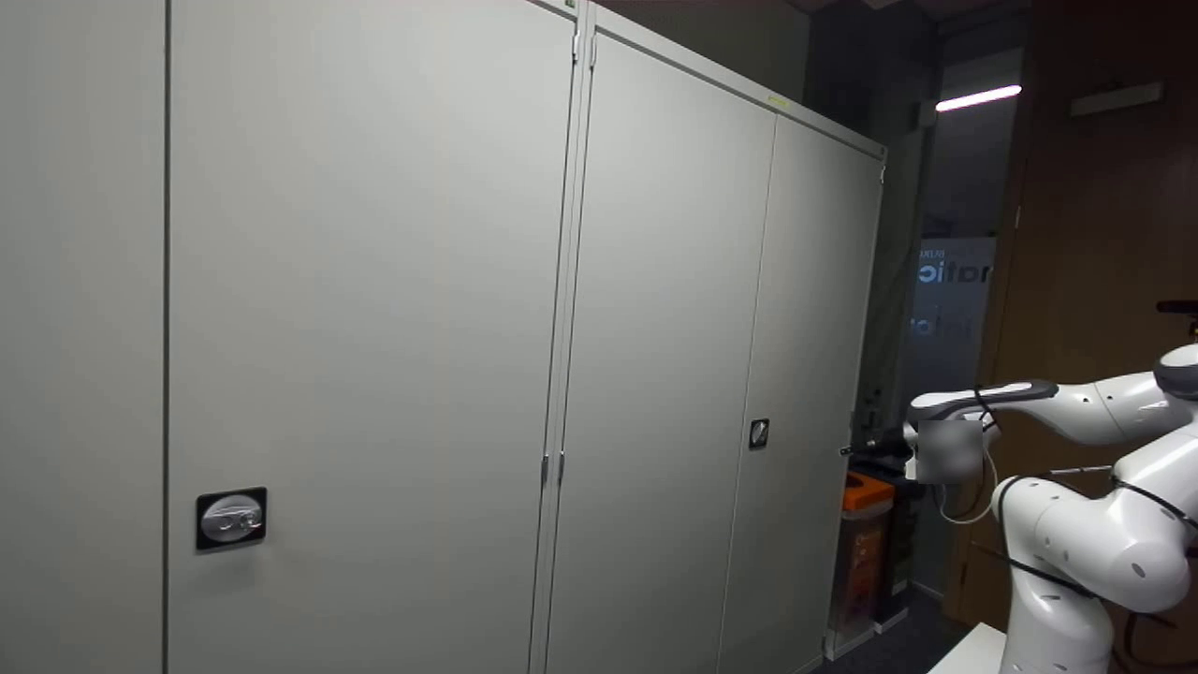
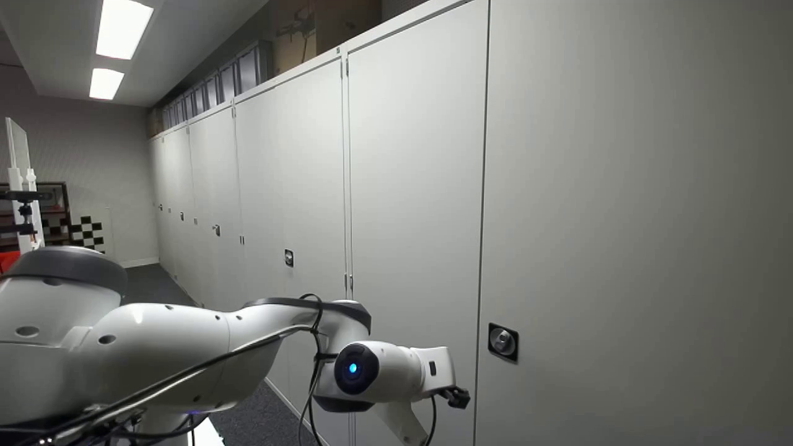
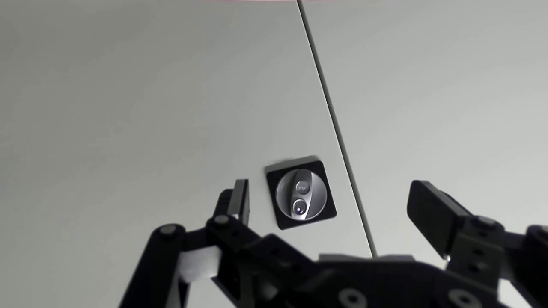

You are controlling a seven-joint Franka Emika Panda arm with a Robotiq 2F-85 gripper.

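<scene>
The cabinet handle (image 3: 301, 194), a round metal turn grip in a square black plate, sits on a grey cabinet door (image 3: 150, 128); in the wrist view it shows tilted, with a thin door seam (image 3: 336, 128) running just to its right. The end effector (image 3: 329, 196) has its two fingers spread wide — from the wrist, one shows on each side of the cabinet handle, both apart from it, the closer one to its left. In an exterior view, the white robot arm (image 2: 266, 328) reaches in from the left of the handle, its wrist near the handle and slightly lower. Far left of the handle and higher, grey storage boxes (image 2: 248, 68) line the cabinet tops; a lit ceiling light (image 2: 124, 28) hangs higher yet. In an exterior view, an orange-lidded bin (image 1: 859, 562) stands right of the handle — and below it.
</scene>
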